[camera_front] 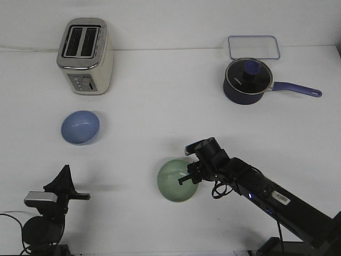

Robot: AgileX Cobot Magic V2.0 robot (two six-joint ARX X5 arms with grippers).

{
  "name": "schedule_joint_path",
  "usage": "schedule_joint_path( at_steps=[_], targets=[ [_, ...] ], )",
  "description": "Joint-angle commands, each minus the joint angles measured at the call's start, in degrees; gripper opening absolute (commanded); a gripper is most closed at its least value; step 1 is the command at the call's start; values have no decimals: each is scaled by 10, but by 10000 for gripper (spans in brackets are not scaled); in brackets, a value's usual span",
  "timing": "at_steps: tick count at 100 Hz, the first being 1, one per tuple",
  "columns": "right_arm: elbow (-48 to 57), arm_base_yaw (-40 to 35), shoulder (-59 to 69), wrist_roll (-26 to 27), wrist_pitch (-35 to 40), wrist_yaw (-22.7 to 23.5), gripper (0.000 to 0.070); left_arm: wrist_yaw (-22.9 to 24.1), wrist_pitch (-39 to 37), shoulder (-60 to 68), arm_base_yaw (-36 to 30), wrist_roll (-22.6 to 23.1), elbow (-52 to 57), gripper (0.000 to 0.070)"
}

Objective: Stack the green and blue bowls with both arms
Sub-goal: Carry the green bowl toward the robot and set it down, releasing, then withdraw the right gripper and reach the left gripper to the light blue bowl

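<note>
The right gripper [187,176] sat at the 3 o'clock rim of the green bowl [176,181], its dark fingers reaching over the rim, one finger seeming to lie inside the bowl; whether the fingers were pinched on the rim or spread could not be told from the front view. The right arm [256,189] ran from the 5 o'clock corner of the table up toward 10 o'clock, its long axis slanting, and its far end was cut off by the frame edge. The green bowl stood upright, mouth up, near the table's centre toward 6 o'clock, round and so with no long axis; nothing showed inside it.

The left gripper [80,196] hung near the 7 o'clock corner, pointing toward 12 o'clock, well apart from both bowls; its fingers appeared as one dark wedge, so their spread could not be judged. The left arm [45,205] was partly cut off below.

The blue bowl [80,127] stood upright at about 9 o'clock, well apart from the green one, and looked empty.

Behind it at 10 o'clock stood a cream toaster [85,56], both slots dark. At 2 o'clock a navy lidded saucepan [246,81] pointed its purple handle toward 3 o'clock, its contents hidden by the lid. Just behind it lay a clear rectangular tray [254,47].
</note>
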State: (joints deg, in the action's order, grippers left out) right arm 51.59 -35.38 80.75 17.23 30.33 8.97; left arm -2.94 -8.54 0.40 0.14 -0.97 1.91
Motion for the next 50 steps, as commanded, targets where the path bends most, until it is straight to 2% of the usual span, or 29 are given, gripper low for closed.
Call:
schedule_joint_path(
  at_steps=[1,8,11,22,28,37,50],
  targets=[
    [5,-7,16,-17,-7,0,0,0,-5,-1,0,-2,-11,15],
    [5,-7,19,-21,-8,0,1,0,-6,-1,0,-3,-11,15],
    [5,-7,19,-21,-8,0,26,0,-6,-1,0,-8,-11,15],
    [5,-7,17,-21,-8,1,249,0,-8,-1,0,-48,-11,12],
    [6,-4,9,-20,-8,3,317,0,-8,-1,0,-78,-9,10],
    [15,5,-20,-24,-8,4,335,2,-11,-1,0,-132,-3,11],
    [39,29,-80,-50,-18,-2,335,2,0,-1,0,-164,13,12]
  ],
)
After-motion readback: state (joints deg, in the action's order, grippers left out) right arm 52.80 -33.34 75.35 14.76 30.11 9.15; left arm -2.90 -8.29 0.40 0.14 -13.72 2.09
